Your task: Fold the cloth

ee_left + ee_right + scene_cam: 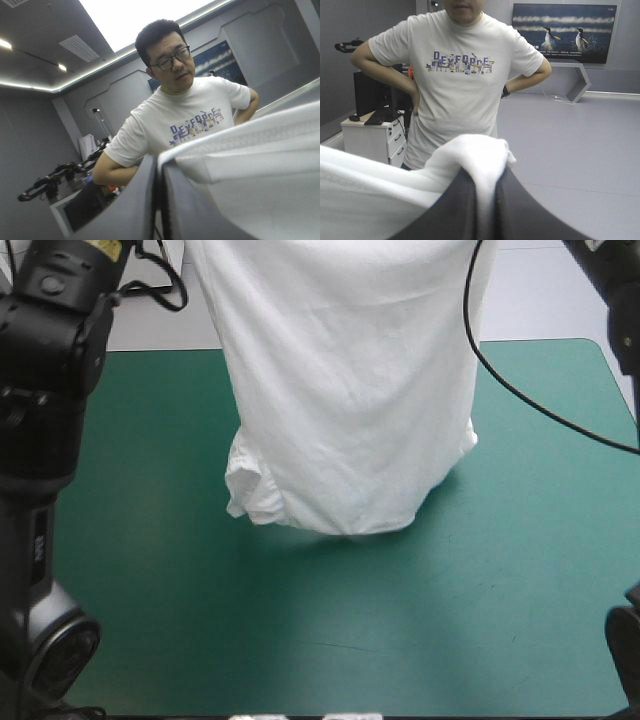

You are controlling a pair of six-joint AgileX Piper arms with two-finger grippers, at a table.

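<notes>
1. Both grippers are pinched nearly closed on cloth. The left gripper [159, 167] clamps a flat, thin edge of the T-shirt [350, 390], while the right gripper [485, 176] clamps a thicker wad that bulges over its tip.
2. Below the grippers the T-shirt hangs as one long white panel over the cover [150, 620], and its upper end runs out of the high view. Its low end sits at or just above the cover; whether it touches cannot be told.
3. One sleeve [250, 485] is bunched at the low corner on the left gripper's side. The corner on the right gripper's side looks smoother.
4. Slip is the first risk. The left gripper's hold is on a thin edge, so a quick swing or a tug from the other side could pull the cloth free.
5. A crooked lay is the second risk. The two holds differ in bulk, so the panel may hang askew and come down with its sides uneven.
6. A trapped sleeve is the third risk. If the T-shirt is lowered as it hangs, the bunched sleeve would likely land underneath and leave a lump in the fold.
7. Dragging is the fourth risk. If the low end rubs along the cover, it could roll under itself.
8. No container shows in any view, so nothing is held in one.
</notes>
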